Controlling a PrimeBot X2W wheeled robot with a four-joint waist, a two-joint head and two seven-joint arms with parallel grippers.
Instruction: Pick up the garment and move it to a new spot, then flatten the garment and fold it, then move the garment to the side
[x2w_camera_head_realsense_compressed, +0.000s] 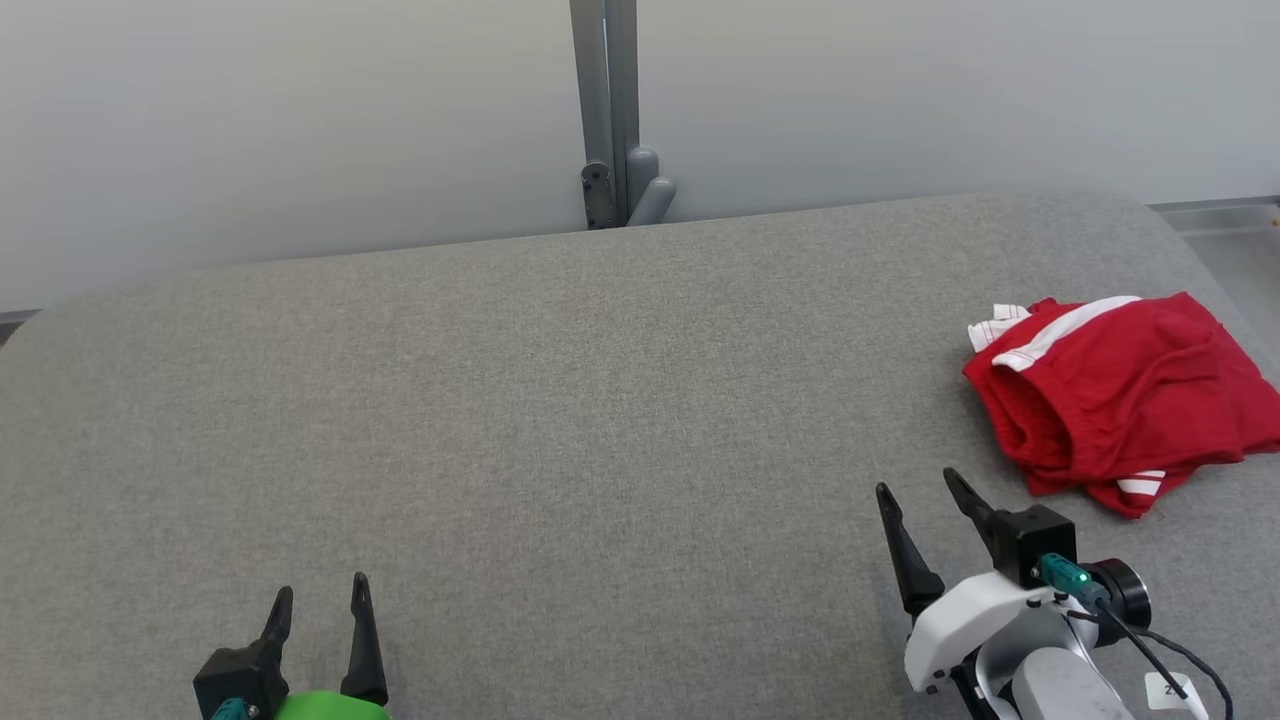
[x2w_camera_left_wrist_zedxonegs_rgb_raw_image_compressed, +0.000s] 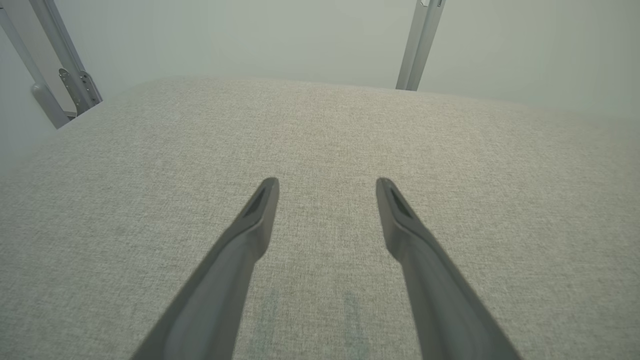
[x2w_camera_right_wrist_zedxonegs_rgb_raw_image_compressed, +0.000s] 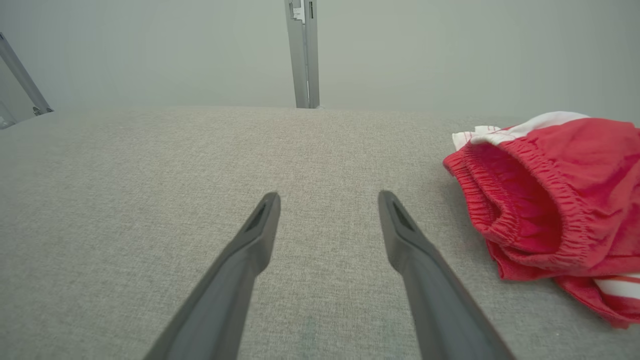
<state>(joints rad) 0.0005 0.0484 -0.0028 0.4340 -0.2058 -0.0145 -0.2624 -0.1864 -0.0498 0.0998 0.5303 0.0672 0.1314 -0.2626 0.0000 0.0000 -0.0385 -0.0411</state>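
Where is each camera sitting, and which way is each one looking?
Head view: on the robot's head, looking forward and down at the grey table; open left gripper lower left, open right gripper lower right.
Left wrist view: on the left wrist, looking along its two fingers over bare table.
Right wrist view: on the right wrist, looking along its fingers; red shorts to their right.
Shared: head and right wrist views both show the shorts and grey post.

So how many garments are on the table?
1. A crumpled red fabric garment with white stripes lies near the right edge of the grey upholstered table, beyond the open right pincer; its edge is cropped.
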